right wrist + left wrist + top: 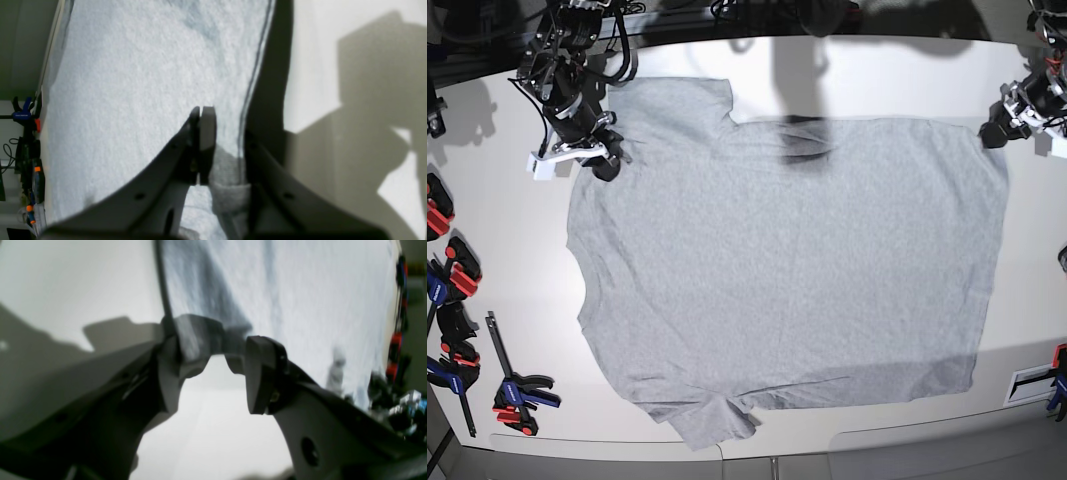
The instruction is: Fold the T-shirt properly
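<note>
— Where is everything, from the left edge across?
— Clamps line the table's left edge, print unreadable. The right gripper, pinched together, grips the T-shirt spread mid-table; the left gripper stands part open at its far-right corner.

T-shirt spread flat across the middle of the surface, one sleeve at the far left corner, the other at the near edge. Right hand at the shirt's far left corner, pinching a fold of cloth just inside the hem. Left hand at the far right corner, straddling the hem there. Clamps lined along the surface's left edge, well apart from the shirt; more clamps at the near right edge.
</note>
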